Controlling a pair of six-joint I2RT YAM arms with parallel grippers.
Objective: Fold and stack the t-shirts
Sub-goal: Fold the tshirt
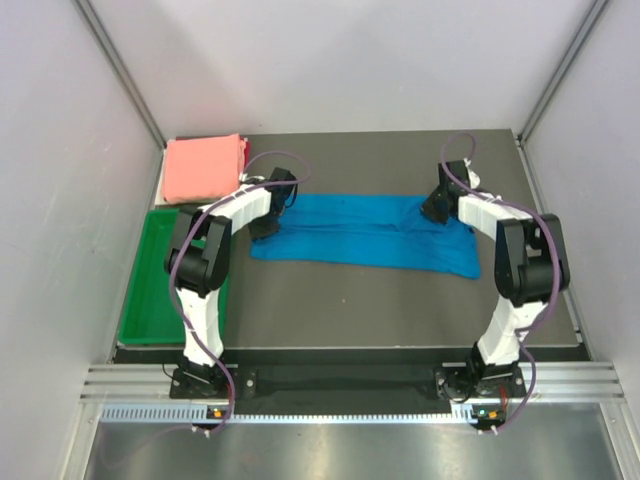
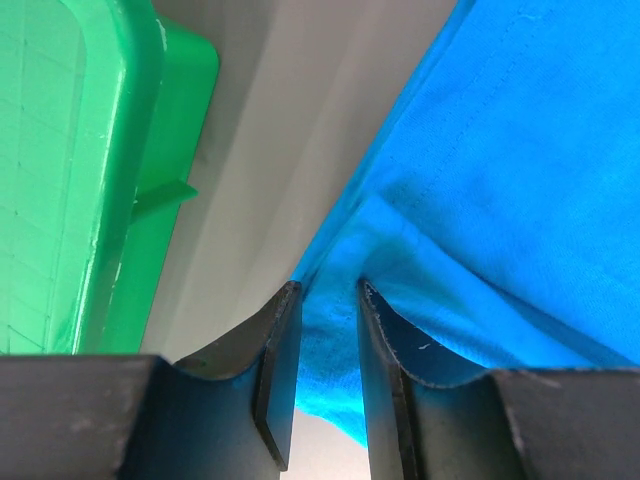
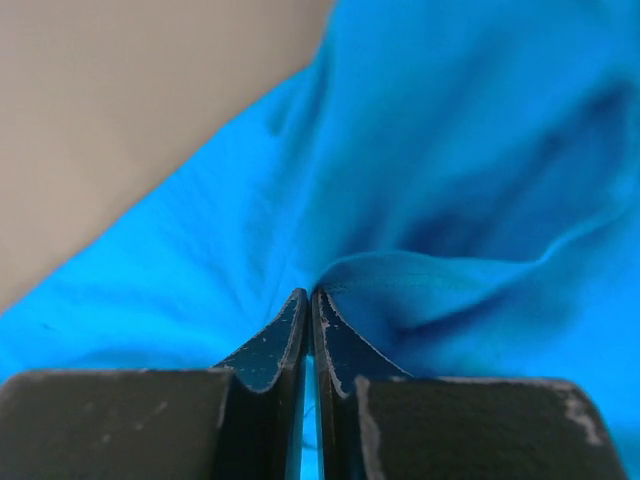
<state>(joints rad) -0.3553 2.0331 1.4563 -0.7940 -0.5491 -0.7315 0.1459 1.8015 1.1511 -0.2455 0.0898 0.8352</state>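
Your table (image 1: 350, 310) has its widest bare stretch at the near side, between the arm bases and the near edge of the blue t-shirt (image 1: 365, 230). That shirt lies as a long band across the middle, running left to right. A broad strip of table shows behind it. Its right end stops short of the table's right edge, with bare surface between.

On your left, the green tray (image 1: 150, 290) sits along the table's left edge, and the left arm's elbow hangs over it. Just behind the tray, in the far left corner, the pink t-shirt (image 1: 205, 167) lies folded, a short way from the blue one.

The left gripper (image 1: 268, 222) is down on the blue shirt's left end, the right gripper (image 1: 437, 205) on its far right corner. From above, both wrists hide their fingertips, so you cannot read the jaws there.

The wrist cameras show them. On the left wrist, the jaws stand at a narrow gap with a bunched fold of blue cloth filling it. That view also shows the tray's rim and outer wall close on the left, with a slim wedge of bare table between tray and shirt edge. On the right wrist, the jaws are nearly together, pinching a thin ridge of blue cloth. Bare table shows only at the upper left of that view, and the tray and pink shirt do not appear.
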